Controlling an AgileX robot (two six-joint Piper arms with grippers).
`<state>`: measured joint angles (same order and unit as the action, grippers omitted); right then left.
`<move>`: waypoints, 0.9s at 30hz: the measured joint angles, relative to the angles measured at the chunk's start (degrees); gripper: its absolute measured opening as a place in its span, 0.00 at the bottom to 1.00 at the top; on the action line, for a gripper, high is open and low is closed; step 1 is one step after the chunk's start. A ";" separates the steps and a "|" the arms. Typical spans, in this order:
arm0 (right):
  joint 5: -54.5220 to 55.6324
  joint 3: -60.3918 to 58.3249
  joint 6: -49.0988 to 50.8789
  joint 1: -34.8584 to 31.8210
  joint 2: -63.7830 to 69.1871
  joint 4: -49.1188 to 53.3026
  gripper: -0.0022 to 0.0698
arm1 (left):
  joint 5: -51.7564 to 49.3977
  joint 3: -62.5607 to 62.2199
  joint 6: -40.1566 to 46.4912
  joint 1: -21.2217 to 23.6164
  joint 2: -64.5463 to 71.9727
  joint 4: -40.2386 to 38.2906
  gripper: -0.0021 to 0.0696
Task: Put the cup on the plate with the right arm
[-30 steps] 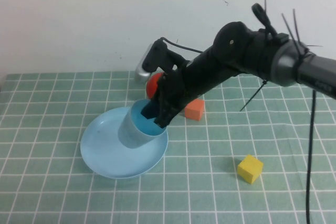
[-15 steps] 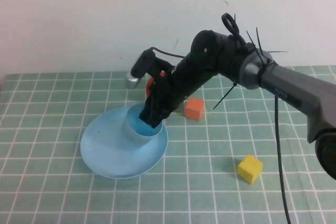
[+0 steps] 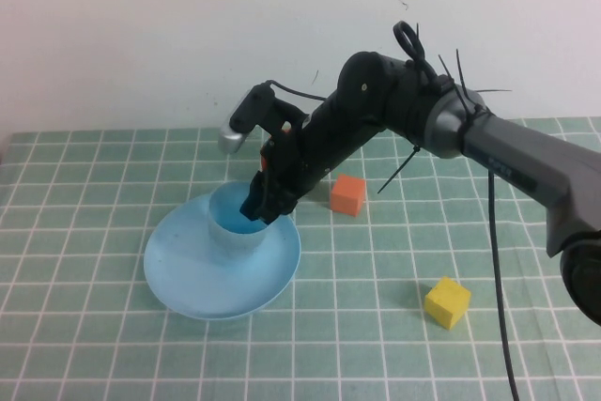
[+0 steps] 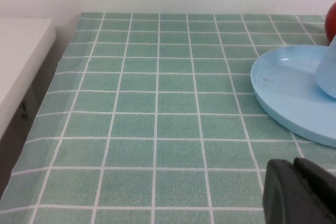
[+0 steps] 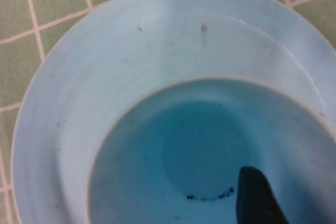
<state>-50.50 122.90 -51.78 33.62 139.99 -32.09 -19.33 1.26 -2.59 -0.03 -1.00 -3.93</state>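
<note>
Light blue cup (image 3: pixel 237 225) upright on the plate (image 3: pixel 178 269), right hand (image 3: pixel 266 206) at its rim.
One finger (image 5: pixel 257 198) inside; grip now opening around the wall. Release gently, lift straight. Left hand (image 4: pixel 302 192) parked over the table (image 4: pixel 157 103), state unclear.

The cup (image 3: pixel 236 224) stands on the plate (image 3: pixel 188 279) (right claw (image 3: pixel 266 204) at its rim).

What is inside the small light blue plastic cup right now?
One dark finger of the right gripper reaches inside the cup, which stands on the round light blue plate; otherwise it looks empty. The left gripper waits beside the plate.
</note>
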 joint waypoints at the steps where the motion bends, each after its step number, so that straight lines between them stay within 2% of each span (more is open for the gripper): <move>1: -0.03 0.77 0.03 0.00 0.10 0.00 0.41 | 0.00 0.00 0.00 0.00 0.00 0.00 0.03; 12: -6.72 11.33 4.47 0.00 0.01 -0.32 0.44 | 0.00 0.00 0.00 0.00 0.00 0.00 0.03; 15: -11.56 12.91 6.68 0.00 -0.96 0.74 0.35 | 0.00 0.00 0.00 0.00 0.00 0.00 0.03; 18: -16.98 13.87 11.59 0.00 -3.31 3.99 0.15 | 0.00 0.00 0.00 0.00 0.00 0.00 0.03; 20: -19.24 14.18 13.76 0.00 -5.67 6.31 0.08 | 0.00 0.00 0.00 0.00 0.00 0.00 0.03; 27: -20.41 14.18 18.34 0.00 -17.34 15.40 0.04 | 0.00 0.00 0.00 0.00 0.00 0.00 0.03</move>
<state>-70.91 137.08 -33.45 33.62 122.65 -16.69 -19.33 1.26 -2.59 -0.03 -1.00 -3.93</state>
